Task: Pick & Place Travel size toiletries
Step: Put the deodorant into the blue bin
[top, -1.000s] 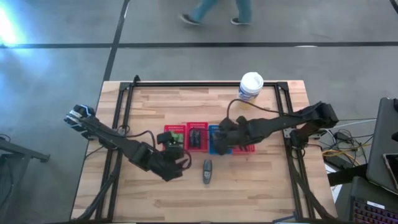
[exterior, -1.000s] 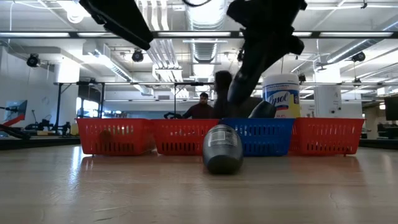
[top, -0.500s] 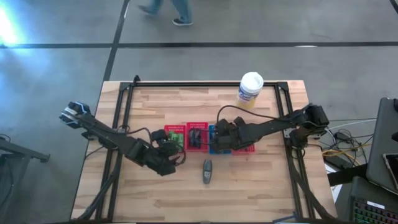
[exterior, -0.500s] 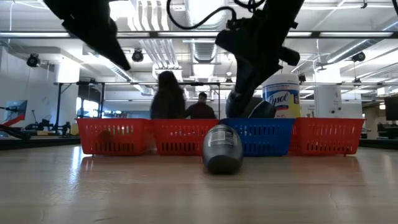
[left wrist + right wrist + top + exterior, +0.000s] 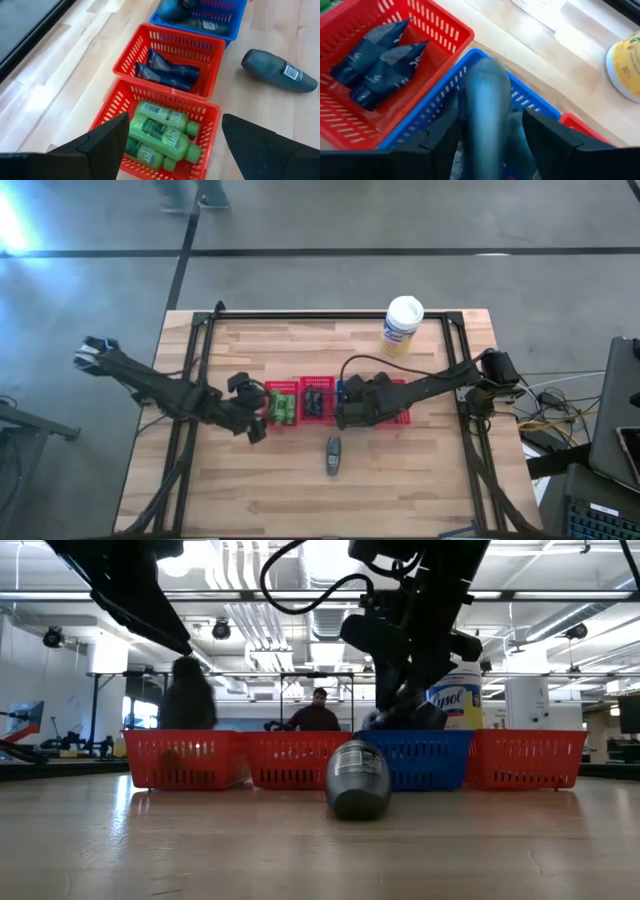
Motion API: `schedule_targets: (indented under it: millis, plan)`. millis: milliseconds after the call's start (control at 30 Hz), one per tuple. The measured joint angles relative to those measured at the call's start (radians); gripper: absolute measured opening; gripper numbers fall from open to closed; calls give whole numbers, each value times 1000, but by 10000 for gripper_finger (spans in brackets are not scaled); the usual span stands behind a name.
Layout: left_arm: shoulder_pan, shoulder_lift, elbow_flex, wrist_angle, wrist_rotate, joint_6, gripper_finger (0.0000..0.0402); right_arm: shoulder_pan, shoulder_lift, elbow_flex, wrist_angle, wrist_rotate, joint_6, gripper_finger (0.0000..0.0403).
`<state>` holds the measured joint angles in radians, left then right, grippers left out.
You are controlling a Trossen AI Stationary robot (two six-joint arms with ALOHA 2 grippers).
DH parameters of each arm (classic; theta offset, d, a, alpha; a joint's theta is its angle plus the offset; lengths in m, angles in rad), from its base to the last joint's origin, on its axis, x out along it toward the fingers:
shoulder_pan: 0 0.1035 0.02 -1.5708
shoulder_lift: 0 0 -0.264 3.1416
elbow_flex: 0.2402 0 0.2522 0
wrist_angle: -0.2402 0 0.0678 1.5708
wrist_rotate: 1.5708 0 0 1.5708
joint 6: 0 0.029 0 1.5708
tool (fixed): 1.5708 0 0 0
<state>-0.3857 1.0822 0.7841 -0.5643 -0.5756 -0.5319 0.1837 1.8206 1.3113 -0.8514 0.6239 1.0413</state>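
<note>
Four mesh baskets stand in a row mid-table. The left red basket (image 5: 112, 107) holds green bottles (image 5: 165, 132). The red one beside it (image 5: 131, 50) holds dark blue packets (image 5: 167, 71). My right gripper (image 5: 490, 142) hangs open over the blue basket (image 5: 432, 107), with a blurred grey tube (image 5: 487, 107) between its fingers. Another grey tube (image 5: 333, 456) lies on its side on the wood in front of the baskets. My left gripper (image 5: 252, 420) is open and empty, left of the green bottles' basket. My right gripper points steeply down with a finger on either side of the grey tube. A gap shows between the tube and one finger (image 5: 545, 135). I cannot tell whether the other finger (image 5: 442, 142) touches it. The tube stands on end over the blue basket.
A large white canister (image 5: 402, 325) stands at the table's far edge, right of centre. A further red basket (image 5: 400, 417) sits right of the blue one. A black frame rail (image 5: 330, 314) runs around the tabletop. People show in the room beyond.
My left gripper has drawn back from the table's front middle toward the left edge, stopping beside the green bottles' basket. My right gripper has sunk toward the blue basket and shifted slightly left with the grey tube. The tube on the table has stayed put.
</note>
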Motion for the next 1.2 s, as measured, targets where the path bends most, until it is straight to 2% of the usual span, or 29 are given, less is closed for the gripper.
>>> schedule_targets:
  millis: [333,433,567,667,933,1100,1200]
  plan:
    - [38,-34,-37,50,74,46,321,12,-11,44,-25,-47,4,289]
    - [38,-21,-38,117,127,85,321,23,-24,69,-62,-51,-9,309]
    - [37,23,-45,237,202,147,321,42,-62,76,-68,-128,-78,325]
    - [37,78,-53,299,226,135,321,69,-93,76,-120,-157,-54,328]
    - [31,279,19,396,256,-94,321,210,-199,60,-422,-120,154,305]
    - [28,461,190,388,262,-243,321,302,-288,16,-533,-109,244,293]
    - [28,581,330,296,246,-345,321,338,-347,-15,-541,-111,260,290]
